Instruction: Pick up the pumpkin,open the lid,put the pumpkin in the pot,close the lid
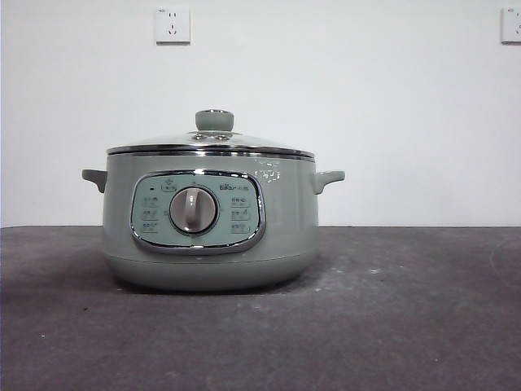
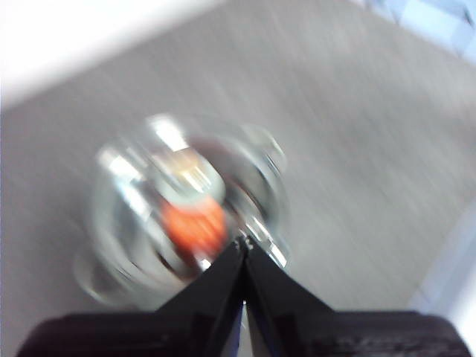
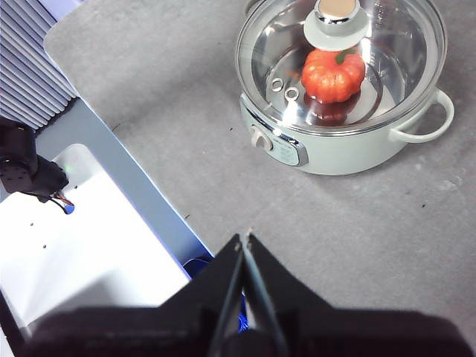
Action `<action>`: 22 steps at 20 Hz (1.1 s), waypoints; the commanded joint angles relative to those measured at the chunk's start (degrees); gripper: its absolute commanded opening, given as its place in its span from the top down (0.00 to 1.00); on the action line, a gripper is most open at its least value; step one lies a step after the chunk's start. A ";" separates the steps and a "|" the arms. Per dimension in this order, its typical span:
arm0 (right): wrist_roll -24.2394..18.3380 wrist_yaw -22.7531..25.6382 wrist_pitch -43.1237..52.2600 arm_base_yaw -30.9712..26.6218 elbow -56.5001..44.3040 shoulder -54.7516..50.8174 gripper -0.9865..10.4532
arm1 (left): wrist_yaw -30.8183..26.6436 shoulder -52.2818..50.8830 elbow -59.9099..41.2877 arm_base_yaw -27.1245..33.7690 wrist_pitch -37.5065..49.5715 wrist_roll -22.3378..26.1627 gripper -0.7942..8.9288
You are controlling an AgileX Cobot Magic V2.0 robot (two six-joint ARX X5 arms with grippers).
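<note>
The pumpkin sits inside the pot, and the lid is on top. My left gripper and right gripper are both pressed together, holding nothing.

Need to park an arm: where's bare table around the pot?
Bare grey table lies on the dial side of the pot and beside its handle. The closed lid covers the pumpkin. Both grippers are shut, away from the pot.
</note>
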 commanded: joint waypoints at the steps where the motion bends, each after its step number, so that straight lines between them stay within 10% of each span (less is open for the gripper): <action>1: 0.33 0.13 0.26 0.04 0.09 -0.31 0.91 | 0.11 -4.46 -1.05 4.22 6.45 0.74 0.92; 12: 0.33 0.13 0.26 0.04 0.09 -0.63 0.91 | -0.81 -38.05 -50.90 23.10 52.92 -4.28 0.92; 22: 0.31 0.13 0.26 0.04 0.09 -0.68 0.91 | -12.11 -54.40 -83.17 24.37 60.74 -9.60 0.92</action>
